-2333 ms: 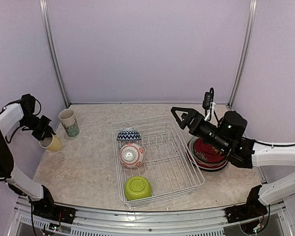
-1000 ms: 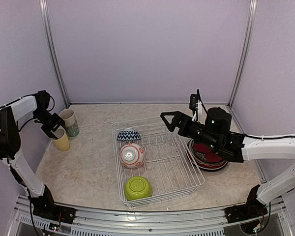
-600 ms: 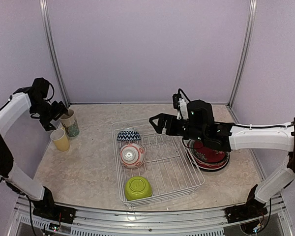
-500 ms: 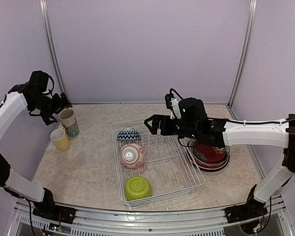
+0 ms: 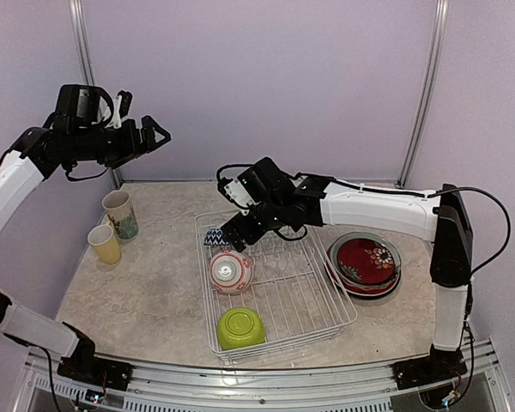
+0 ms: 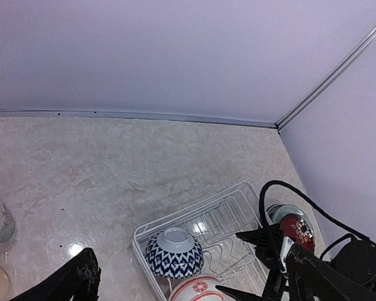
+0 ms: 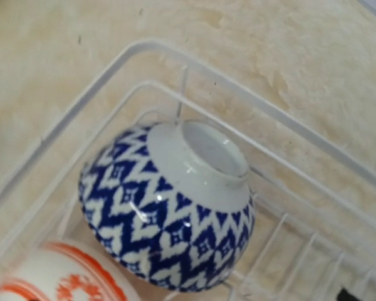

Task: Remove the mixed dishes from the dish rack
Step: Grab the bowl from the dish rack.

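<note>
The white wire dish rack point(image 5: 322, 296) holds three upturned bowls: blue zigzag point(image 5: 213, 238) at the back, red-white patterned point(image 5: 230, 271) in the middle, lime green point(image 5: 240, 328) at the front. My right gripper point(image 5: 230, 234) hangs open just over the blue zigzag bowl point(image 7: 169, 219), touching nothing. Its spread fingers point(image 6: 257, 237) show in the left wrist view, next to that bowl point(image 6: 173, 251). High over the table's left side, my left gripper point(image 5: 152, 130) stands open and empty. On the left of the table are the cream-teal mug point(image 5: 120, 213) and the yellow cup point(image 5: 105, 244).
A stack of plates point(image 5: 365, 262), red floral on top, lies on the table right of the rack. The rack's upright plate slots point(image 6: 238, 216) hold nothing. Purple walls close in the back and both sides.
My left gripper opened and let go of the yellow cup beside the mug, then rose and swung right. My right arm reached left from the plates to over the blue bowl.
</note>
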You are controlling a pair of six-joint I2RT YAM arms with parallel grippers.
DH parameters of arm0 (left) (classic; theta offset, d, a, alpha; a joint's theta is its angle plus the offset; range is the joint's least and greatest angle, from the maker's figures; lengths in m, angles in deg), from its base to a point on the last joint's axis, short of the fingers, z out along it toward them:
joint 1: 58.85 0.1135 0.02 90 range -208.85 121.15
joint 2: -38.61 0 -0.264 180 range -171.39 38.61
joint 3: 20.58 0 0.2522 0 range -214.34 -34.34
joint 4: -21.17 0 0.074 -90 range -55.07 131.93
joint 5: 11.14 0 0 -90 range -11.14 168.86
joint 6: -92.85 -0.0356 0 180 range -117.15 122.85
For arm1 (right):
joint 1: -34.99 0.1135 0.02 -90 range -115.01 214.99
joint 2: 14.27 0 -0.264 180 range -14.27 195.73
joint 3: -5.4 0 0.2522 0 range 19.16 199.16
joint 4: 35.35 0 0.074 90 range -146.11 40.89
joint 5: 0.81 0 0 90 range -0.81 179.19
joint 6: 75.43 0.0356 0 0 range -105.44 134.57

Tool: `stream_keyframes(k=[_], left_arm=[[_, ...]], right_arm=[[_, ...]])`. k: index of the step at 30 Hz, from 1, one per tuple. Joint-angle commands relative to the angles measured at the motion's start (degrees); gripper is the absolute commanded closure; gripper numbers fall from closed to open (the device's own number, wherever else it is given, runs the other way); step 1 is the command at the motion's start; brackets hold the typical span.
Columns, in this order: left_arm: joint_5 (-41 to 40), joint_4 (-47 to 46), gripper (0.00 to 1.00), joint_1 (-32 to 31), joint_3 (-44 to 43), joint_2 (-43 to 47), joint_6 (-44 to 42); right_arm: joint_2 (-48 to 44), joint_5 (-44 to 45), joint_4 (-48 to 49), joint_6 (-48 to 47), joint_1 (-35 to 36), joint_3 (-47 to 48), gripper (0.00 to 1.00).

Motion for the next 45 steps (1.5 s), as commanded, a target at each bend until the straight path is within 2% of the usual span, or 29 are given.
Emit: stream_keyframes(k=[1, 5, 10, 14, 19, 28, 39, 45], left_arm=[[-3.7, -1.4, 0.01, -0.1, 4.3, 0.2, -4.9], [-5.9, -3.0, 0.01, 0.0, 7.7, 2.6, -6.3], [-4.3, -3.1, 0.01, 0.6, 8.9, 3.7, -5.4], [-2.8, -2.9, 0.01, 1.2, 8.8, 3.9, -4.6], [-0.6, -3.9, 0.01, 2.8, 9.4, 4.7, -3.0], [2.1, -3.9, 0.01, 4.9, 9.6, 5.3, -1.0], [4.1, -4.2, 0.01, 5.1, 9.7, 4.0, 0.0], [4.6, -4.2, 0.01, 5.3, 9.8, 3.4, 0.3]], right_arm=[[3.4, 1.8, -9.6, -18.0, 0.6, 4.5, 0.0], [6.2, 1.0, -12.5, -26.7, 0.2, 8.9, 0.0], [13.8, -3.4, -22.4, -30.5, -1.2, 22.0, 0.0], [17.7, -5.5, -26.6, -32.3, -1.5, 29.8, 0.01], [18.7, -8.3, -26.0, -34.3, -1.6, 32.2, 0.0], [23.5, -4.9, -23.8, -36.5, -2.0, 36.5, 0.0], [27.2, -7.1, -20.6, -37.5, -3.4, 38.4, 0.01], [30.0, -7.5, -20.3, -39.1, -3.8, 39.5, 0.08]])
